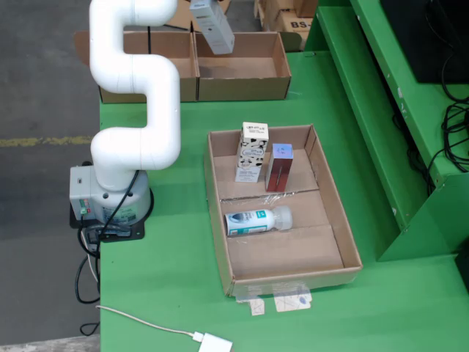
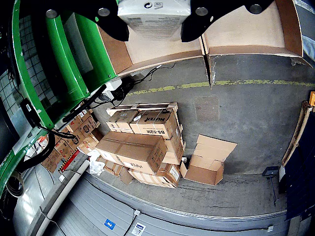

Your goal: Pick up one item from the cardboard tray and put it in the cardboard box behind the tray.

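Observation:
In the view from the side, a grey-white carton (image 1: 212, 26) hangs tilted at the top edge, above the back cardboard box (image 1: 242, 88), near its left wall. The gripper itself is cut off there. In the view that rides on the gripper, my gripper (image 2: 155, 29) is shut on that carton (image 2: 154, 14), a black finger (image 2: 113, 22) on each side, with the back box's floor (image 2: 147, 49) beneath. The cardboard tray (image 1: 331, 205) holds a cow-patterned carton (image 1: 251, 150), a dark red box (image 1: 279, 167) and a white bottle (image 1: 256, 220) lying on its side.
A second cardboard box (image 1: 157, 55) adjoins the back box on the left. The white arm (image 1: 139, 95) rises from its base (image 1: 110, 202) at the table's left. A green frame (image 1: 381, 110) runs along the right. A white adapter (image 1: 216, 343) with a cable lies in front.

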### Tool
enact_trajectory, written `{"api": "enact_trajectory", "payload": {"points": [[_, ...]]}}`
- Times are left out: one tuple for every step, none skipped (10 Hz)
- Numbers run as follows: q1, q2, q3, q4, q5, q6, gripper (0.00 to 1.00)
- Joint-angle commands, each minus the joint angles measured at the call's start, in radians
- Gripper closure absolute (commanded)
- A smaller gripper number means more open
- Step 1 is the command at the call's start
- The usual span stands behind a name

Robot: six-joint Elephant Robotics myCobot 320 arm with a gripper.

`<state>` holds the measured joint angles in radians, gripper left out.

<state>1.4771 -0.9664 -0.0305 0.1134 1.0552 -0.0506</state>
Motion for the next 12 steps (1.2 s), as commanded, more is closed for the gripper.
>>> {"api": "enact_trajectory", "payload": {"points": [[0.006,0.052,0.031,0.011,-0.010,0.004,0.80],[0.006,0.052,0.031,0.011,-0.010,0.004,0.70],[0.006,0.052,0.031,0.011,-0.010,0.004,0.60],[0.006,0.052,0.031,0.011,-0.010,0.004,0.50],[0.006,0.052,0.031,0.011,-0.010,0.004,0.40],[0.006,0.052,0.031,0.011,-0.010,0.004,0.30],[0.006,0.052,0.031,0.011,-0.010,0.004,0.20],[0.006,0.052,0.031,0.011,-0.010,0.004,0.10],[0.006,0.052,0.031,0.011,-0.010,0.004,0.00],[0.006,0.052,0.031,0.011,-0.010,0.004,0.00],[0.006,0.052,0.031,0.011,-0.010,0.004,0.00],[0.006,0.052,0.031,0.011,-0.010,0.004,0.00]]}}
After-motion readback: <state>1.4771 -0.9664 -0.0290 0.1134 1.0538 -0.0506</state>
